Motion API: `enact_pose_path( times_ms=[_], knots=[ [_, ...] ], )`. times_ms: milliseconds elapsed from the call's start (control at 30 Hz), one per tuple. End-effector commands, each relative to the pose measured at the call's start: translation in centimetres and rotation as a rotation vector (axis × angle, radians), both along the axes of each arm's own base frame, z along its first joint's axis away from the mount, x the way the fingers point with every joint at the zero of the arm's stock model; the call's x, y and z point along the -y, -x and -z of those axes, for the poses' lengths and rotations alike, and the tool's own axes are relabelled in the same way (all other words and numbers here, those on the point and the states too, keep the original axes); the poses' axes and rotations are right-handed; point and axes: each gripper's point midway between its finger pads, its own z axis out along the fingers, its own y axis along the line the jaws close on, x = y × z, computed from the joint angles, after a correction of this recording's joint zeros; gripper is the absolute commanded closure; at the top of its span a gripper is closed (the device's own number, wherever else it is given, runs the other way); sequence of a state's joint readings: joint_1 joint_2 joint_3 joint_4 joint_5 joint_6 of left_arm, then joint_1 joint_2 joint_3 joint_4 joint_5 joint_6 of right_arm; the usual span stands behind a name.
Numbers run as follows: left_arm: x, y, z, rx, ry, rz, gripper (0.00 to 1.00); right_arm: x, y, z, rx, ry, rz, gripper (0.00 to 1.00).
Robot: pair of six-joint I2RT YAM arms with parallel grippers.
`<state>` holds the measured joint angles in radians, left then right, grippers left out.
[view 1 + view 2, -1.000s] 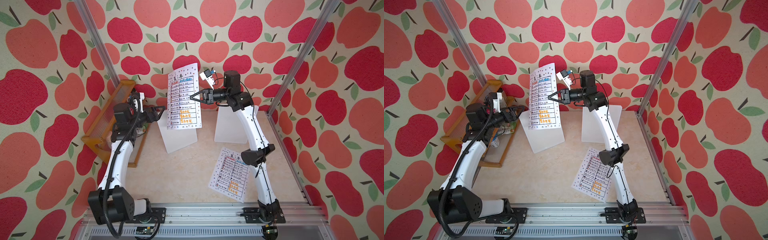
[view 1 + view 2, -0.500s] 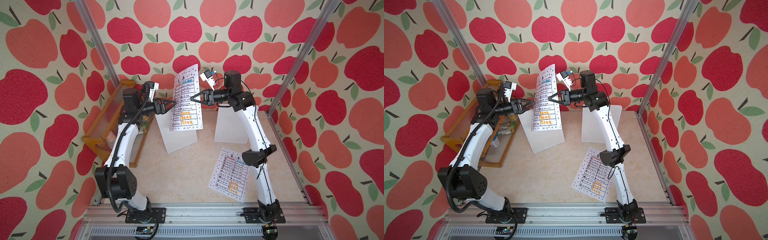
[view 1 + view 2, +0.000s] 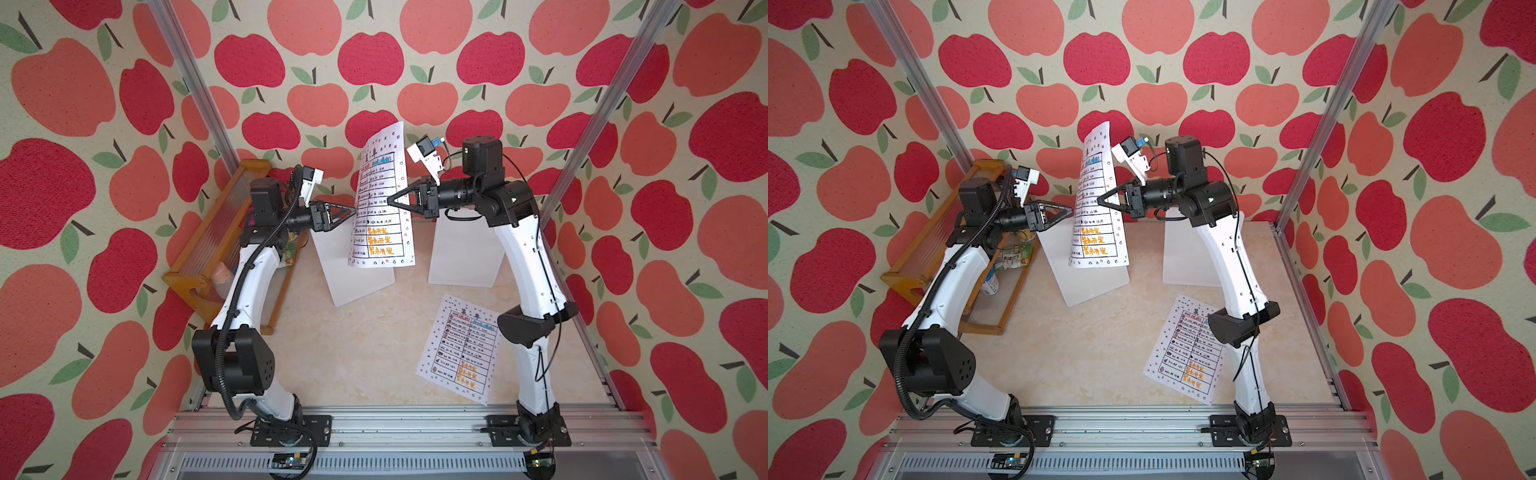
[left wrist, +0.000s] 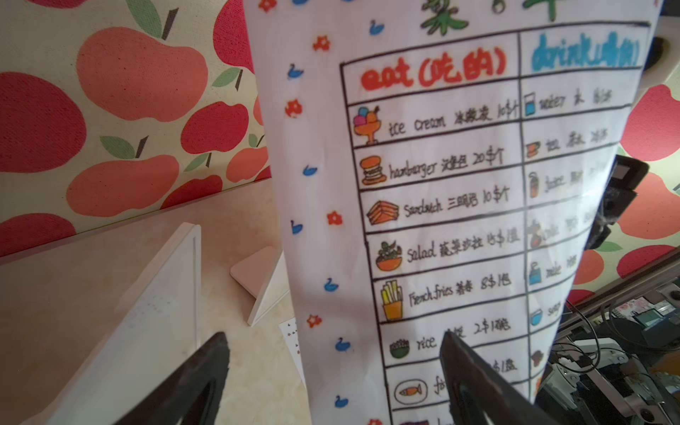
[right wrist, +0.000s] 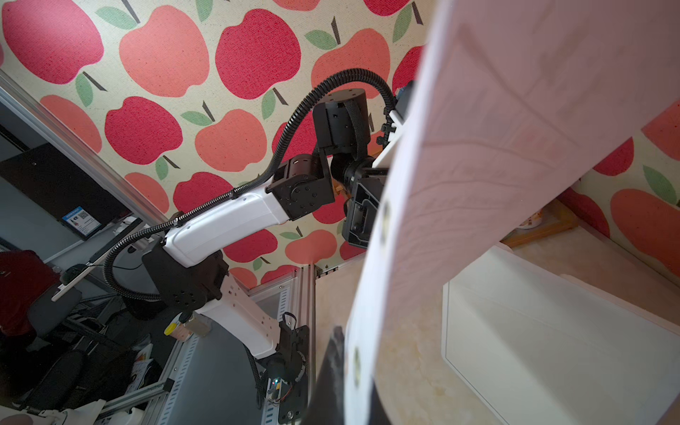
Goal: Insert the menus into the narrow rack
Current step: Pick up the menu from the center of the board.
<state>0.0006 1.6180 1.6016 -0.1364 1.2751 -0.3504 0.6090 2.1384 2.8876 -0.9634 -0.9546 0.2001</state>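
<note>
Beneath the held menu (image 3: 380,199), white stand (image 3: 361,284).

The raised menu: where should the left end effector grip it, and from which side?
Probably pinch the raised menu at its free long edge, near mid-height, coming level from the left arm's side. The sheet hangs upright and curled, the right end effector is shut on the opposite edge, and the open left end effector faces the free one.

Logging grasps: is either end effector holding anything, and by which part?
Right end effector: pinching the raised menu by its side edge, mid-height. Left end effector: open at the opposite edge, holding nothing.
</note>
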Motion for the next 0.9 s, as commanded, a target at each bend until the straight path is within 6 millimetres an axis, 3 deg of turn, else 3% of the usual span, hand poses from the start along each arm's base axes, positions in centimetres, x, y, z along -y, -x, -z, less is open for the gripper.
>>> enact_pose_path(
  times_ms=[0, 300, 600, 867],
  knots=[
    [1.8, 0.8, 0.1, 0.007, 0.015, 0.088, 0.09, 0.5, 1.1, -0.2, 0.022, 0.021, 0.005, 1.0],
    [3.6, 2.0, -0.3, 0.0, 0.052, 0.185, 0.1, 1.6, 1.4, -0.3, 0.035, 0.042, 0.031, 1.0],
    [4.5, 4.6, -1.0, -0.021, 0.074, 0.259, 0.1, 3.2, 1.2, -0.4, 0.042, 0.058, 0.064, 1.0],
    [5.5, 7.2, -1.4, -0.011, 0.069, 0.289, 0.13, 3.7, 0.6, 1.0, 0.042, 0.115, 0.109, 1.0]
  ],
)
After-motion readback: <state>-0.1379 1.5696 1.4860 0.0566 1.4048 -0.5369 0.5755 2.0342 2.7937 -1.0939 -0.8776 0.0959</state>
